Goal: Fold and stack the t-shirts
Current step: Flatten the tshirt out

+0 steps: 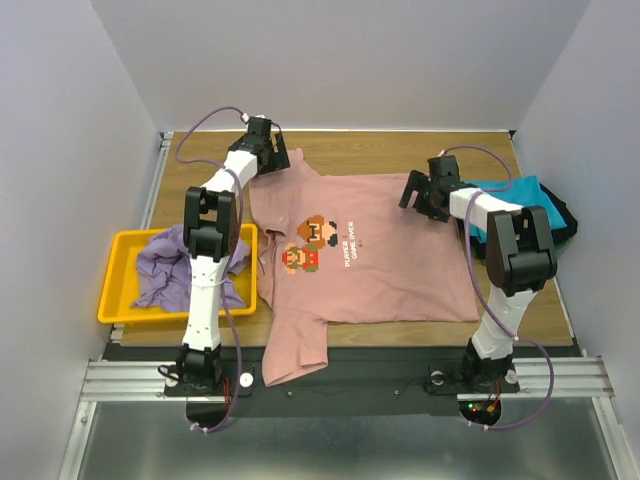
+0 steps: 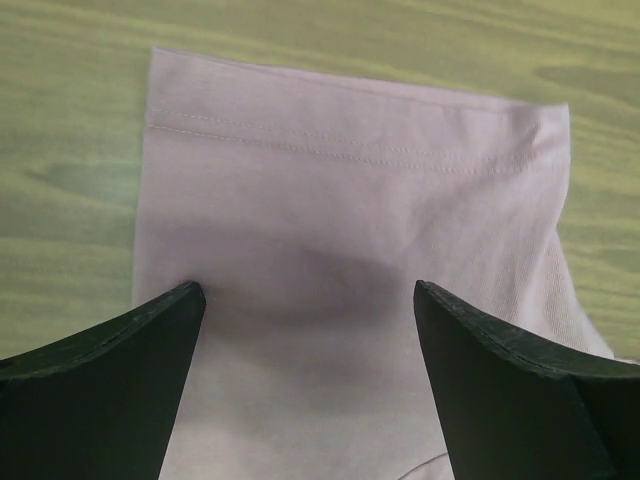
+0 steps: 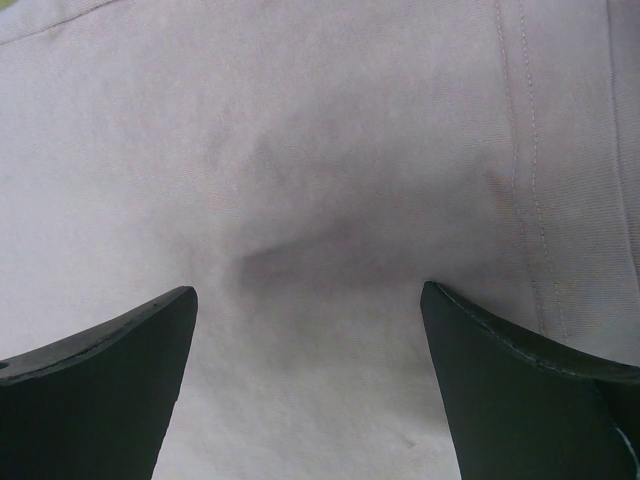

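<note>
On the counter (image 1: 380, 150), pink t-shirt (image 1: 400, 270) is lying flat. Left end effector (image 1: 268, 150) is hovering, jaws apart, over its far sleeve; right end effector (image 1: 425, 195) likewise, over its right edge. Lavender t-shirt (image 1: 165, 265) is sitting in yellow bin (image 1: 115, 300); teal t-shirt (image 1: 510, 190) and black t-shirt (image 1: 565, 220) are lying at right.

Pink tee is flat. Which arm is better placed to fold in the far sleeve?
Left. The open left gripper is right over the far sleeve; the right gripper is over the body of the pink tee, toward its other end.
</note>
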